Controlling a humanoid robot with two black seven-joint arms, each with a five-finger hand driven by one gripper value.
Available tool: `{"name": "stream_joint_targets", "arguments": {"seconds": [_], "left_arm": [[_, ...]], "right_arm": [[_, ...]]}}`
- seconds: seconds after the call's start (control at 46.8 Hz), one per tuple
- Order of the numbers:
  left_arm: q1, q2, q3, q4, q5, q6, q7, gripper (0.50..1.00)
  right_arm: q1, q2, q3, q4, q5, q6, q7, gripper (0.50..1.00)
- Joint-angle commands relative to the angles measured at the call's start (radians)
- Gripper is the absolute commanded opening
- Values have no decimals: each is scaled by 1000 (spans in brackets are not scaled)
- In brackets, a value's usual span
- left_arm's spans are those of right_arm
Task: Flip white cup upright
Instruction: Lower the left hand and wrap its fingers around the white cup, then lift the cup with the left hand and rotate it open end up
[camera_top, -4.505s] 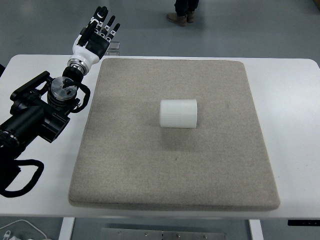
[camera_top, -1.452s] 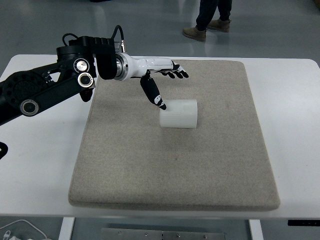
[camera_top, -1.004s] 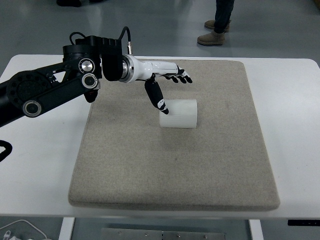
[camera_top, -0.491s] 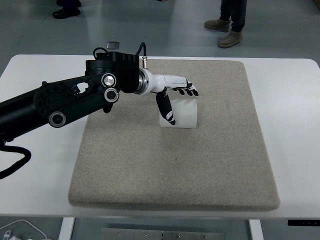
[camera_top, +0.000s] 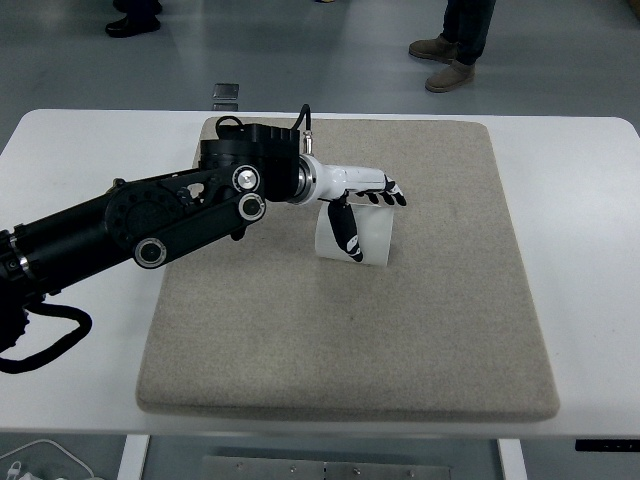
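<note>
- Left hand (camera_top: 358, 205) moved further right and lower than half a second before, arm stretched across the mat's (camera_top: 450, 330) far-left part toward its middle.
- Earlier sat above the cup's (camera_top: 368, 237) left end; now lay right over it, fingers (camera_top: 385, 193) extended across the top, thumb (camera_top: 347, 233) hanging down in front of the left end.
- Fingers spread and straight, not curled; whether touching the cup could not be told.
- Big black joint of the arm shifted rightward too, now over the mat's far-left corner.
- Cup unmoved from every earlier frame: on its side, a little above the mat's centre.
- Cup white, ribbed, cylindrical, axis running left to right; left part covered by hand, right part plain to see.
- Which end was the mouth could not be told.
- Mat grey-beige, square with rounded corners, flat on a white table (camera_top: 590, 250).
- Right arm nowhere in view.
- At the far edge, on the floor, a person's legs and brown boots (camera_top: 446, 60), shifted slightly from the frame before; dark shoes (camera_top: 131, 22) at top left.
</note>
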Motion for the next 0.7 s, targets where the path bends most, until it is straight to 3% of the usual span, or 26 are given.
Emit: {"name": "stream_joint_targets", "arguments": {"seconds": [0.0, 0.342, 0.47, 0.577, 0.683], "left_arm": [[7, -15, -1, 10, 6, 0, 0, 960], [8, -36, 1, 52, 14, -2, -9, 943], [8, -38, -1, 53, 28, -3, -11, 849], [10, -38, 1, 53, 43, -5, -9, 739], [10, -36, -2, 53, 46, -5, -11, 699]], "right_arm": [[1, 0, 0, 1, 0, 0, 0, 930], [1, 0, 0, 1, 0, 0, 0, 930], [1, 0, 0, 1, 0, 0, 0, 930], [1, 0, 0, 1, 0, 0, 0, 930], [1, 0, 0, 1, 0, 2, 0, 930]]}}
